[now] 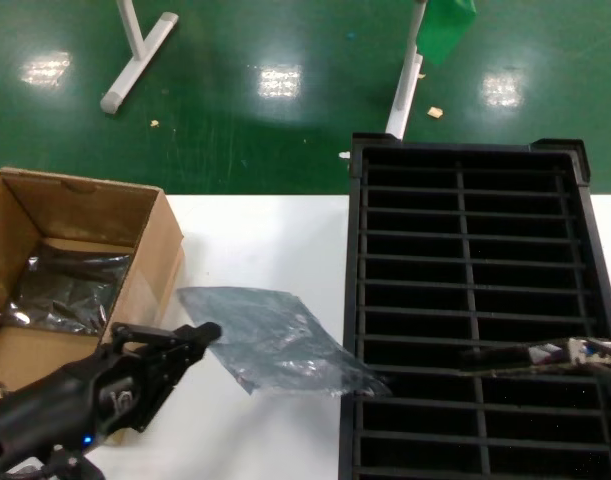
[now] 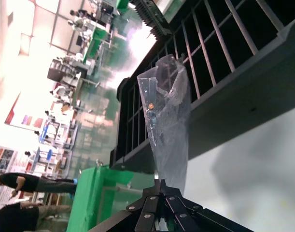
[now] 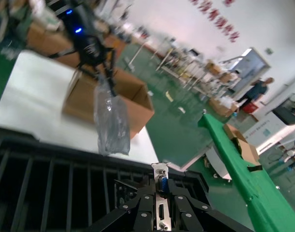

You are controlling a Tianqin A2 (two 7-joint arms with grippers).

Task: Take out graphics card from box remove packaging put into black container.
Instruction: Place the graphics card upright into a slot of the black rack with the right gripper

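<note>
Left gripper (image 1: pixel 207 331) pinches one end of the packaging (image 1: pixel 275 343), while the right gripper (image 3: pixel 161 193) clamps the graphics card (image 3: pixel 161 199).

From the left gripper's tips the empty, crinkly bag stretches away toward the black container (image 1: pixel 465 180), its far end reaching the tray's near wall. Just behind that gripper sits the box (image 1: pixel 150 240), flaps up, with more silvery bags inside. Across from it, the right gripper hangs over the tray's slots, fingers pressed on the card's silver bracket, whose blue port shows just beyond the fingertips. Below both lies the white table (image 1: pixel 275 240), with the tray on its right part.
</note>
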